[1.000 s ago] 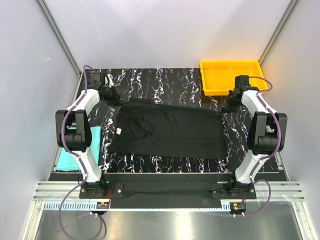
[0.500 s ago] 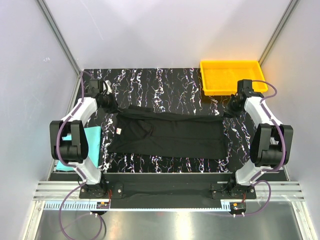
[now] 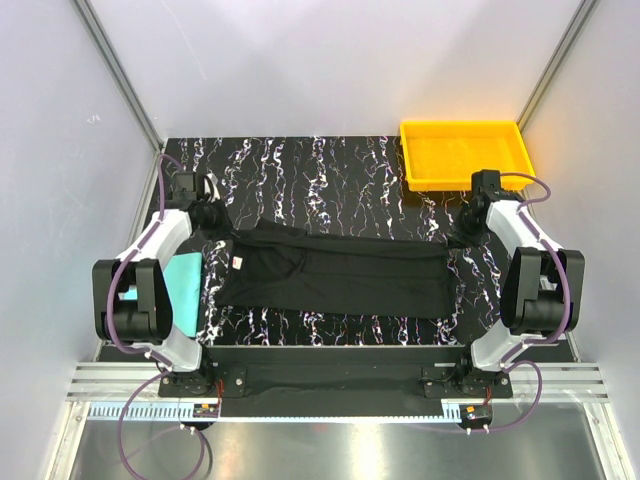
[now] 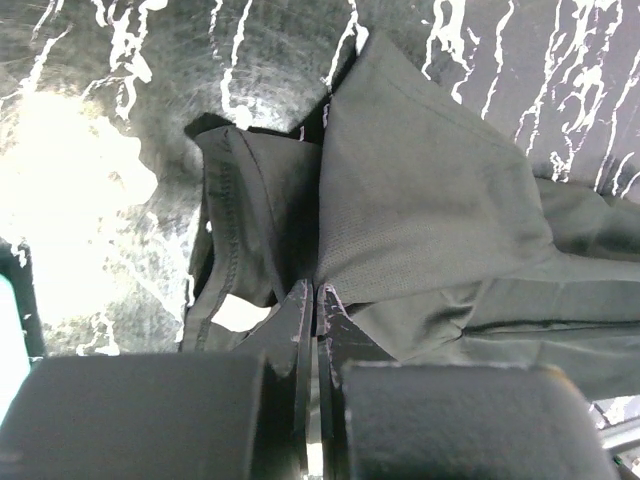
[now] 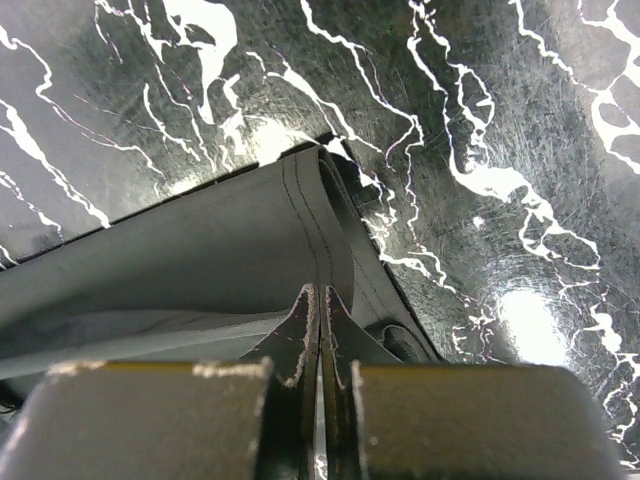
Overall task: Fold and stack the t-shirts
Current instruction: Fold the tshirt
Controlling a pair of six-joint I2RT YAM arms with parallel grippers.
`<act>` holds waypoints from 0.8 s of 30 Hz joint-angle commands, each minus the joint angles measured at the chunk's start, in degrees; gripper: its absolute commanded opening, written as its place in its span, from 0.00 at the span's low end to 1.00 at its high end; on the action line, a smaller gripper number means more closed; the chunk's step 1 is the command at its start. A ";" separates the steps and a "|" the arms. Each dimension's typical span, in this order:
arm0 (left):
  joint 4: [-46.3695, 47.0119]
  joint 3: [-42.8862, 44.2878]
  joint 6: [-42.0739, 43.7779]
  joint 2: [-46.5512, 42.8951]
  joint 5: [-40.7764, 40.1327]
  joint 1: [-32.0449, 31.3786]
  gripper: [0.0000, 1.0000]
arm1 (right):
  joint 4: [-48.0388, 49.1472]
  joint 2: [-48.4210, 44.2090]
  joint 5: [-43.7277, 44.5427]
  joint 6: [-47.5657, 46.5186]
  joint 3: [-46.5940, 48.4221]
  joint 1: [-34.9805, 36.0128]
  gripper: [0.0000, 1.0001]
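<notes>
The black t-shirt (image 3: pixel 340 275) lies as a long strip across the middle of the marbled table, its white neck label (image 3: pixel 238 262) near the left end. My left gripper (image 3: pixel 212 222) is shut on the shirt's far left corner; the left wrist view shows the jaws (image 4: pixel 316 290) pinching bunched black cloth (image 4: pixel 420 190). My right gripper (image 3: pixel 459 236) is shut on the far right corner, and its jaws (image 5: pixel 320 292) clamp the stitched hem (image 5: pixel 300 215). The teal t-shirt (image 3: pixel 184 276) lies at the table's left edge, partly hidden by the left arm.
A yellow tray (image 3: pixel 460 124) stands at the back right corner, just behind the right arm. Grey walls close in both sides. The arm bases and a metal rail (image 3: pixel 330 380) run along the near edge.
Both grippers have drawn the shirt's far edge toward the near side, so the black strip is narrower. The left arm has swung out and more of the teal shirt shows.
</notes>
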 commanded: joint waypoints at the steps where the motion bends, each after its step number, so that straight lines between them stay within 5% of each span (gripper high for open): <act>1: 1.68 -1.31 0.85 -3.20 -3.39 -0.05 0.00 | 0.08 -1.14 2.06 -1.25 -0.48 0.34 0.00; 24: 1.06 -5.79 -1.09 -1.71 -6.82 0.04 0.02 | 0.08 2.81 3.29 -0.28 -1.79 0.34 0.00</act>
